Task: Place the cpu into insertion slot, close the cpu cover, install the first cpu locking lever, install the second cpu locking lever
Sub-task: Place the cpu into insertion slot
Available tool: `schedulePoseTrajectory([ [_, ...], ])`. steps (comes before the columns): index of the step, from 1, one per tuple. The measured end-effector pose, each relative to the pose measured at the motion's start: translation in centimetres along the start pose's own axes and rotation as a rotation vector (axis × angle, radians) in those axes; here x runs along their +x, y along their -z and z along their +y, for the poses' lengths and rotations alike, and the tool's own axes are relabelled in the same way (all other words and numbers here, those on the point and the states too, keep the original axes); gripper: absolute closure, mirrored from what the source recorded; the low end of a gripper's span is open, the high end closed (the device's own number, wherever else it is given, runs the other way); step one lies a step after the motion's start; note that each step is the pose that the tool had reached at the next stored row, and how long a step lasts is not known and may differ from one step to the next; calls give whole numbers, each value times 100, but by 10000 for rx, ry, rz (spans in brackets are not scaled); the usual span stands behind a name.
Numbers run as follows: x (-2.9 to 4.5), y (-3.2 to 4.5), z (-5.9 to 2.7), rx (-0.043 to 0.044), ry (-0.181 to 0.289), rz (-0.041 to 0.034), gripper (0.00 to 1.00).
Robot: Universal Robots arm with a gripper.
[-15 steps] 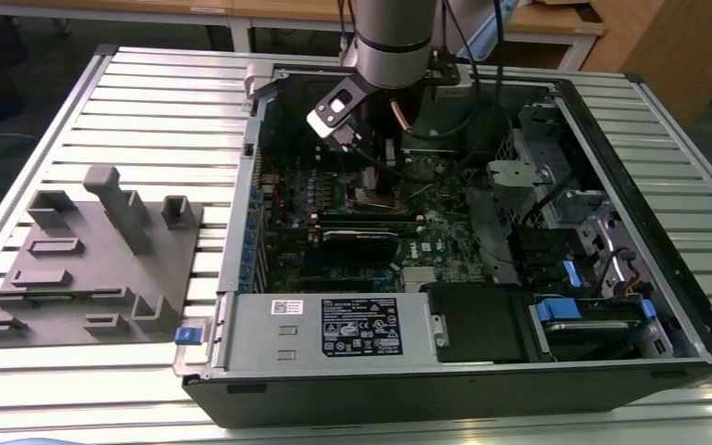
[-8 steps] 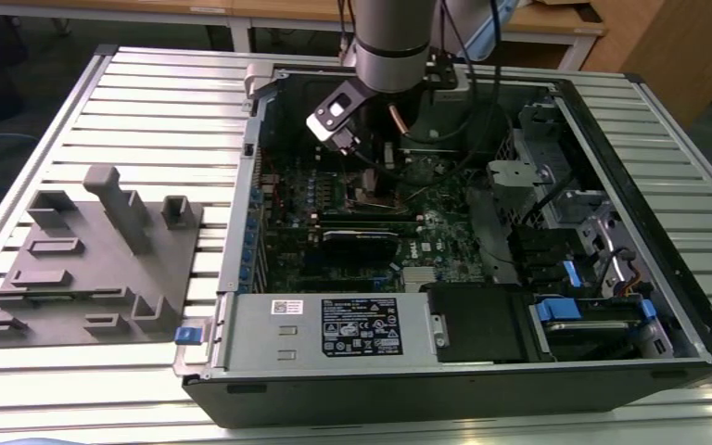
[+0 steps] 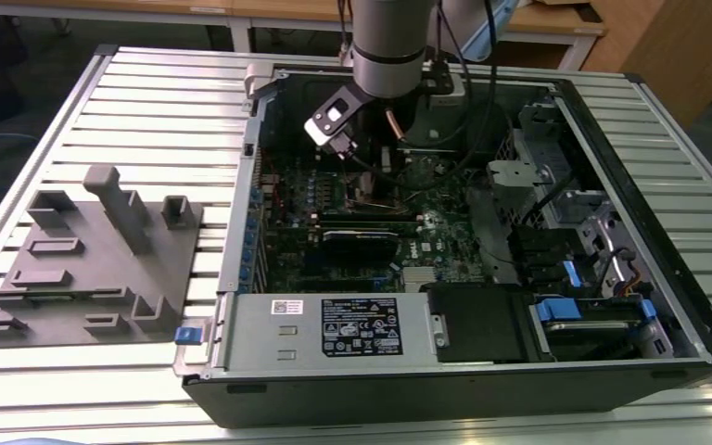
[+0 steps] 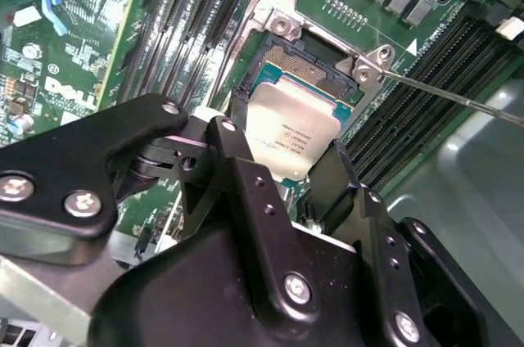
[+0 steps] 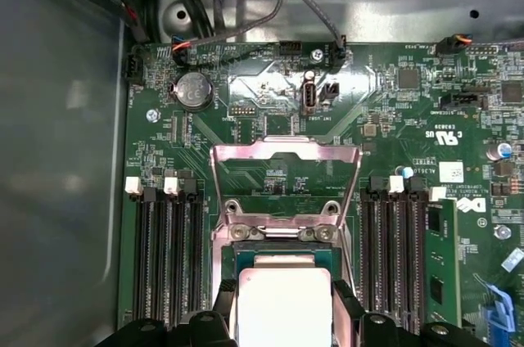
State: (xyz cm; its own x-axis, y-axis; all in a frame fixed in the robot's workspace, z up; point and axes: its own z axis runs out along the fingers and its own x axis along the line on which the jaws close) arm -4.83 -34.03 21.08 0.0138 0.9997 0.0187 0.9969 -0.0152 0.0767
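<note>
I'm looking at a table (image 3: 146, 93) topped with pale ribbed metal slats that run across the exterior view. Two things sit directly on it. A grey holder (image 3: 96, 269), a flat moulded plate with upright posts and low pockets, lies toward the exterior view's left, near the table's edge. Just beside it, toward the exterior view's right, a computer case (image 3: 455, 389) lies on its side with its open side up, covering most of the top. A small blue tab (image 3: 186, 334) sticks out at the case's near corner, between case and holder. I can see slats showing around both.
</note>
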Motion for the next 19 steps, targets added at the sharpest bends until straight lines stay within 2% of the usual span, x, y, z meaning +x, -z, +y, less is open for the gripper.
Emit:
schedulePoseTrajectory([
  [6, 0, -15, -11, 0, -2, -14, 46],
  [12, 2, -73, -19, 0, -1, -14, 46],
  [19, 3, -84, -22, 0, -2, -14, 46],
])
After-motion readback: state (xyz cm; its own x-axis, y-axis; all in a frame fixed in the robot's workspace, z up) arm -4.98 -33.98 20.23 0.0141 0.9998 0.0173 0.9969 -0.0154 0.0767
